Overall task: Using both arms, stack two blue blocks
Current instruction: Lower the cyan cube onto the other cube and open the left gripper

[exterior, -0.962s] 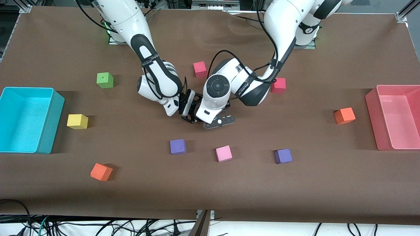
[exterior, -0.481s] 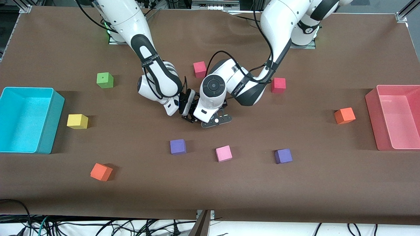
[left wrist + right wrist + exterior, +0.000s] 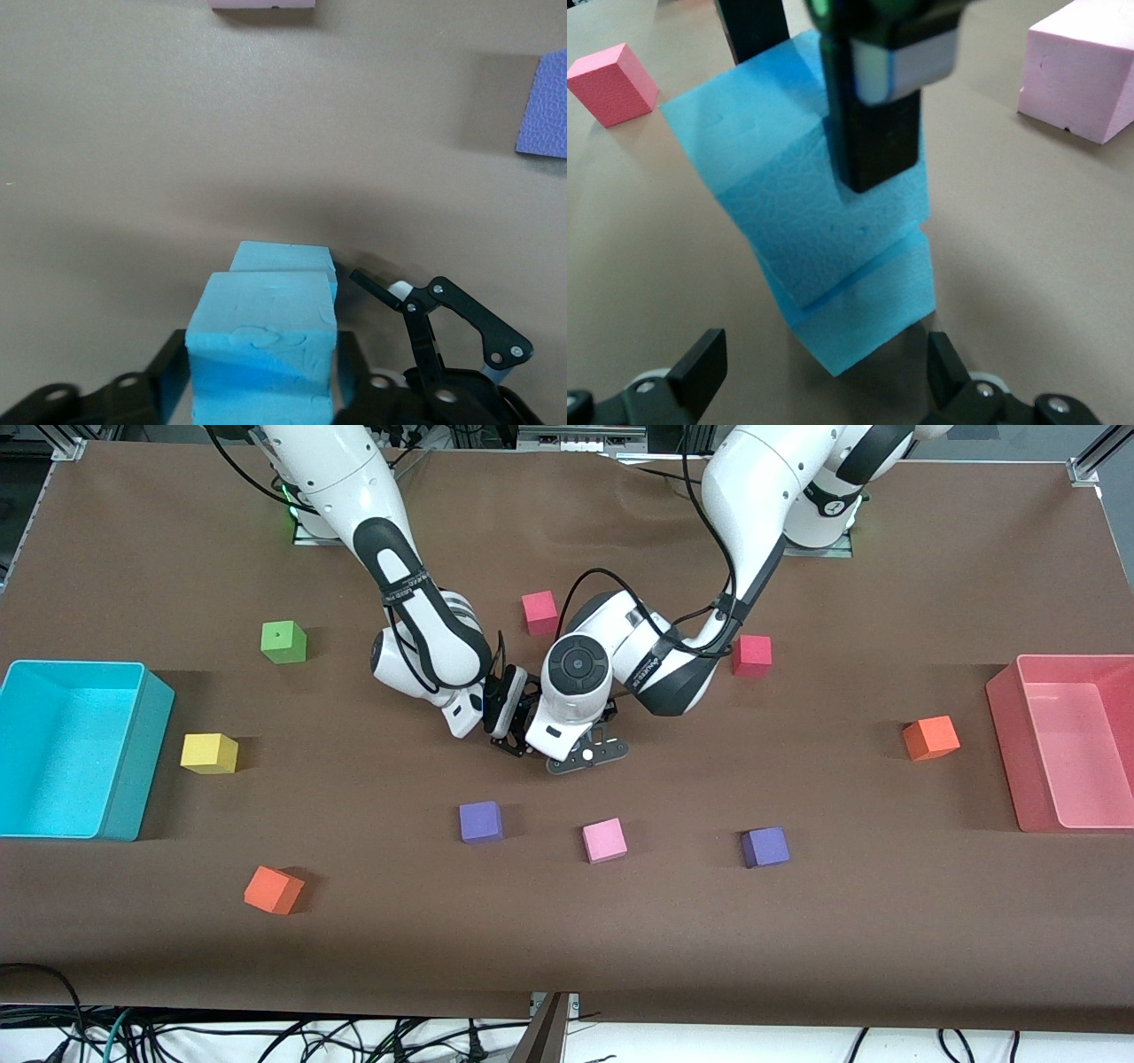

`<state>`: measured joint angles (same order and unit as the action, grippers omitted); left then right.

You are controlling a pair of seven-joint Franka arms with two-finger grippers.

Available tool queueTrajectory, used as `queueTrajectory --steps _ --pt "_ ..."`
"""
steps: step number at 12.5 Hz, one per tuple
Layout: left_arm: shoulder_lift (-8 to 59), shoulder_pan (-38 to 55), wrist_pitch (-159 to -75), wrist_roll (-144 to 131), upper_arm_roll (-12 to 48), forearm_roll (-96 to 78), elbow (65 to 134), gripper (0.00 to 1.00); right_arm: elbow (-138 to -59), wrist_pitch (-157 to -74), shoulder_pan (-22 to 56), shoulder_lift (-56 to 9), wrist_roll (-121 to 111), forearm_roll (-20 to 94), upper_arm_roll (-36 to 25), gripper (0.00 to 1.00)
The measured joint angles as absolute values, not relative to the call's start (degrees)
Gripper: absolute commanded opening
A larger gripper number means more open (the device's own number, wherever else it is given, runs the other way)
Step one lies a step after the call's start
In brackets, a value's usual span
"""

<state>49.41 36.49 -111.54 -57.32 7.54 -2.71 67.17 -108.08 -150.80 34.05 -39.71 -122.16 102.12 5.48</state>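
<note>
Two blue blocks are standing as a stack at the centre of the table: the upper blue block (image 3: pixel 806 186) is resting on the lower blue block (image 3: pixel 868 301), slightly skewed on it. In the front view the stack is hiding under the two wrists at mid-frame. The left gripper (image 3: pixel 261 390) is reaching down around the upper blue block, and whether its claw is pinching that block or standing loose about it cannot be told. The right gripper (image 3: pixel 824 376) is sitting low beside the stack with its claw spread wide and holding nothing, the stack just ahead of its tips.

Lower in the front view, a pink cube (image 3: pixel 604 840) is lying between two purple cubes (image 3: pixel 480 821) (image 3: pixel 765 847). Higher in that view, two red cubes (image 3: pixel 539 612) (image 3: pixel 751 654) are lying close to the arms. A cyan bin (image 3: pixel 142 762) is standing at the right arm's end of the table, with a green cube (image 3: pixel 283 642), a yellow cube (image 3: pixel 209 753) and an orange cube (image 3: pixel 274 889) near it. A pink bin (image 3: pixel 1005 735) is standing at the left arm's end, with a second orange cube (image 3: pixel 930 737) beside it.
</note>
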Motion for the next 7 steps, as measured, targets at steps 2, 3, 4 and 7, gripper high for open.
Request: queueTrajectory --steps 2,3,4,7 --pt "49.4 36.5 -111.7 -57.3 7.5 -2.7 67.1 1.0 -108.2 -150.8 34.1 -39.7 -122.2 102.1 5.5 1.0" --pt "49.4 36.5 -111.8 -57.3 7.5 -2.7 67.0 1.0 -108.5 -150.8 34.1 -39.7 -122.2 102.1 5.5 1.0" --pt "49.4 36.5 -111.8 -57.3 7.5 -2.7 66.6 1.0 -109.1 -150.8 34.0 -39.4 -122.2 102.1 5.5 1.0" --pt "46.8 35.9 -111.3 -57.3 7.2 -2.7 65.3 1.0 -113.8 -150.0 33.5 -35.8 -122.2 102.1 5.2 1.0"
